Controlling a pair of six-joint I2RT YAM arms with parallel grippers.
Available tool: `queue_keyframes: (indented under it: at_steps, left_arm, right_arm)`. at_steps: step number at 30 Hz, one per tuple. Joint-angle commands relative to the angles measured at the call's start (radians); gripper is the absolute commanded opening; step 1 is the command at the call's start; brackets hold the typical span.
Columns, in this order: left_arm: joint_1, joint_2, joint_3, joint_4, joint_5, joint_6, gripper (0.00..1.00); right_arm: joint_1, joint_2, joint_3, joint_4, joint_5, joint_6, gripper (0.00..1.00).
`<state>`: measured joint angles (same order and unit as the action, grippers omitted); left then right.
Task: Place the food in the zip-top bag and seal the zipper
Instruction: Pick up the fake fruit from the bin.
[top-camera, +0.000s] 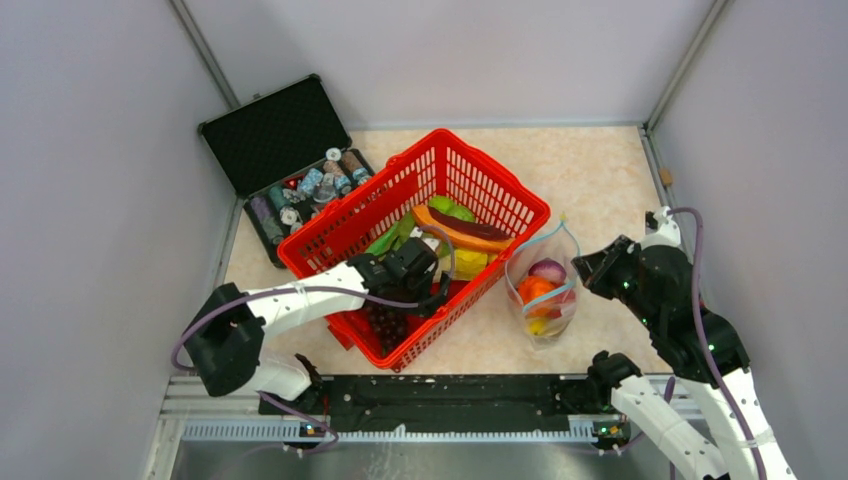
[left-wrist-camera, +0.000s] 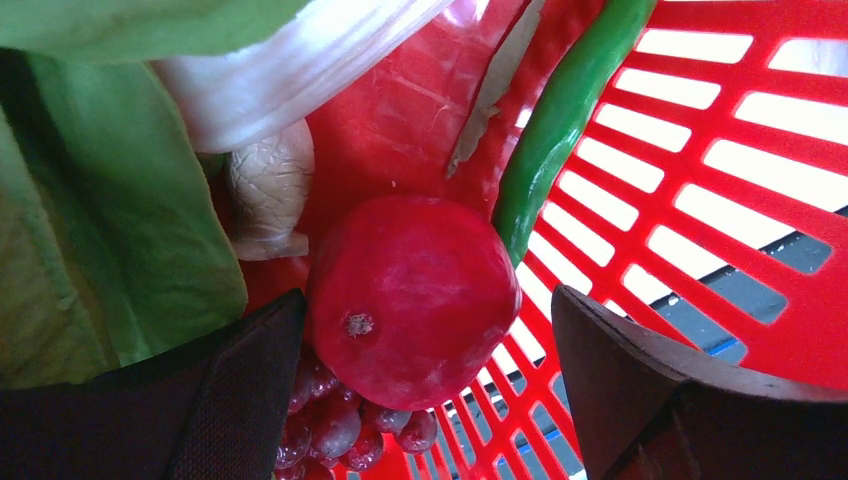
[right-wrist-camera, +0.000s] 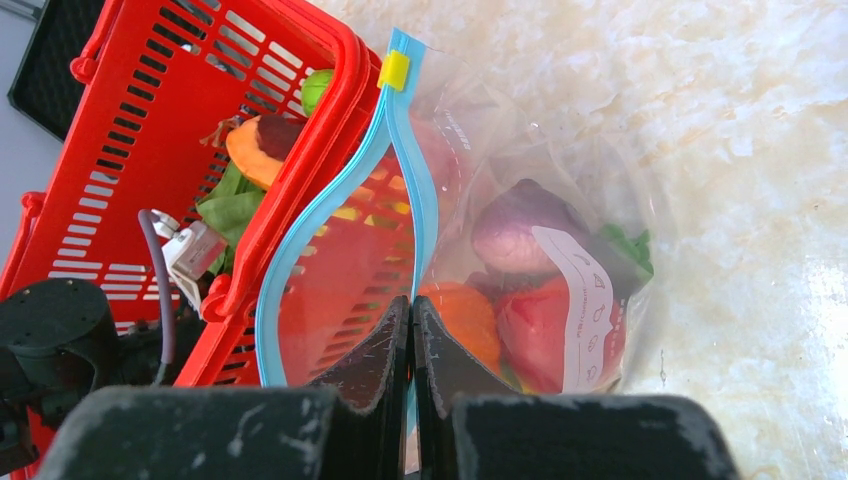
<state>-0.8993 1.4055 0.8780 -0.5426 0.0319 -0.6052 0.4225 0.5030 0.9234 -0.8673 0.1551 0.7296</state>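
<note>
**A:** Where does the left end effector (left-wrist-camera: 430, 340) stand?

**B:** Down inside the red basket (top-camera: 480, 180); its jaws are spread wide with a round red fruit (left-wrist-camera: 415, 300) between them; one finger is just beside the fruit's skin, the other is apart from it; nothing is gripped.

**A:** What lies around that fruit?

**B:** Dark grapes (left-wrist-camera: 330, 430) below it, a long green pod (left-wrist-camera: 560, 130) along the basket wall, a green leaf (left-wrist-camera: 100, 230) to the side.

**A:** And the zip-top bag (right-wrist-camera: 600, 160)?

**B:** It stands on the surface (top-camera: 600, 170) just beside the basket's right corner, mouth up and gaping; inside it are a purple piece (right-wrist-camera: 515, 225), an orange piece (right-wrist-camera: 465, 315) and a red piece (right-wrist-camera: 535, 335).

**A:** The right end effector (right-wrist-camera: 412, 350)?

**B:** Pressed closed, pinching the light-blue zipper (right-wrist-camera: 330, 210) at the bag's near edge; the strip's two sides bow apart above the fingers and meet at a yellow slider (right-wrist-camera: 394, 70) at the far end.

**A:** Anything else?

**B:** An open black case (top-camera: 270, 130) of small bottles at the far left.
</note>
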Motion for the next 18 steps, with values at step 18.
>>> queue_keyframes:
  at_steps: [18]
  left_arm:
    - [-0.036, 0.053, 0.002, 0.008, -0.012, 0.082, 0.72]
  right_arm:
    - [-0.002, 0.004, 0.008, 0.030, -0.005, -0.001, 0.00]
